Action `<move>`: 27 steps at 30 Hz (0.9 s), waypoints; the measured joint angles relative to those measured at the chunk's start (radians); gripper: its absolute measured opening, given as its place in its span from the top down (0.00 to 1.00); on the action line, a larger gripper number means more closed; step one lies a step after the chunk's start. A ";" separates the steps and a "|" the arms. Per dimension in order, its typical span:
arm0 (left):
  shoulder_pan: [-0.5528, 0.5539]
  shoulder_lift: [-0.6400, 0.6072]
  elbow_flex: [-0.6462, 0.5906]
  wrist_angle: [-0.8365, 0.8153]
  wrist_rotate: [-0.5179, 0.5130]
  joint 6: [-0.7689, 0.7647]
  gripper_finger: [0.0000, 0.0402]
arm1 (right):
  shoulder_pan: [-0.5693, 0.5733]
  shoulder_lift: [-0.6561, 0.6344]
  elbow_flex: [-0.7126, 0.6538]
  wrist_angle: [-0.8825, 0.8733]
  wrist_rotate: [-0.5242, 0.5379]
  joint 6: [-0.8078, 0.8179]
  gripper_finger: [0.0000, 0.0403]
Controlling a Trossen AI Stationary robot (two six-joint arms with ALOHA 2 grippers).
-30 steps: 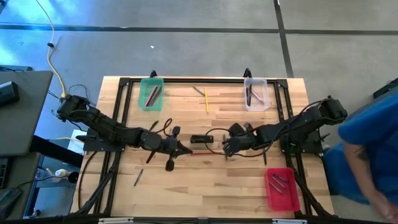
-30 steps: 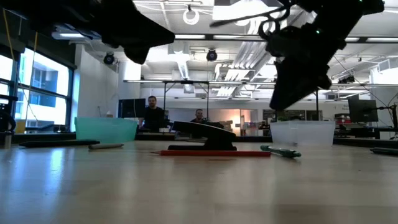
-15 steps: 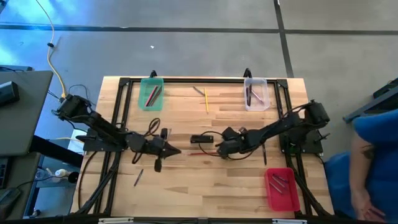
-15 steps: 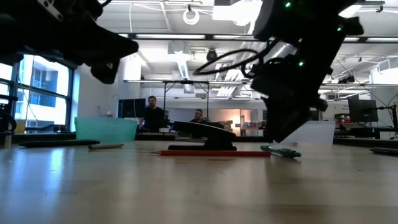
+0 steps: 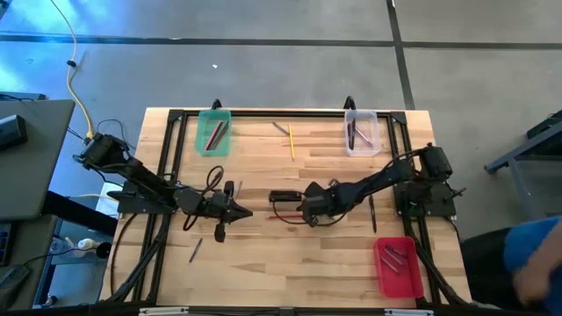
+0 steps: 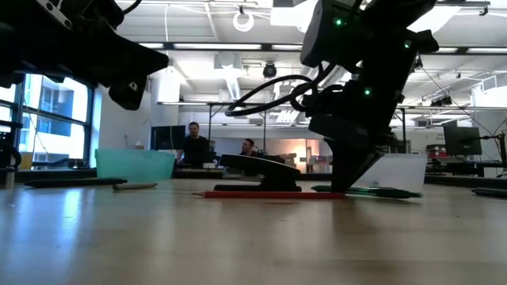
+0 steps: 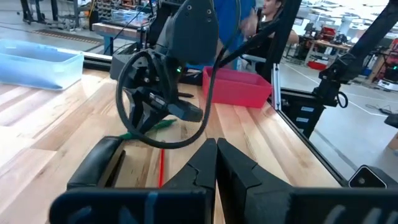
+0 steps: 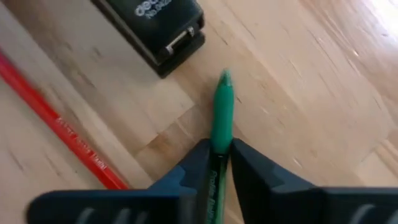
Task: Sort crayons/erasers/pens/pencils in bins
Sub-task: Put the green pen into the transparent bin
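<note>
My right gripper [image 5: 304,211] is down at the table's middle, shut on a green pen [image 8: 222,106]. The pen lies beside a black stapler [image 5: 284,196] and a red pencil [image 8: 56,118]. My left gripper [image 5: 242,212] hovers left of the stapler, shut and empty; its closed fingertips show in the left wrist view [image 7: 216,149]. The green bin [image 5: 213,132] stands far left, the clear bin [image 5: 361,132] far right and the red bin [image 5: 397,265] near right, each holding a few sticks. My right gripper pinches the green pen's shaft [image 8: 219,146] between its two fingers, a little behind the tip [image 8: 224,78], which sticks out past them. The fingers slant down from the table's right. The pen lies level on the table [image 6: 380,191].
A yellow pencil [image 5: 291,140] and a grey pen [image 5: 280,128] lie at the far middle. A dark pen [image 5: 195,250] lies near left, another [image 5: 372,213] under the right arm. A person in blue [image 5: 531,259] stands off the table's near right corner.
My right gripper has gone toward the table's left edge and down onto the green pen, which has turned and shifted on the table. My left gripper has drawn back toward the left edge, away from the stapler.
</note>
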 joint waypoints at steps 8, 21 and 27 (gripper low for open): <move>0.010 0.000 0.000 -0.013 -0.026 0.020 1.00 | -0.043 -0.088 -0.007 -0.069 -0.051 -0.097 0.97; 0.158 0.000 0.000 -0.032 0.069 0.044 1.00 | -0.445 -0.452 -0.004 -0.365 0.143 -0.218 0.96; 0.195 0.000 0.001 -0.030 0.104 0.041 1.00 | -0.755 -0.424 -0.004 -0.246 0.161 -0.442 0.96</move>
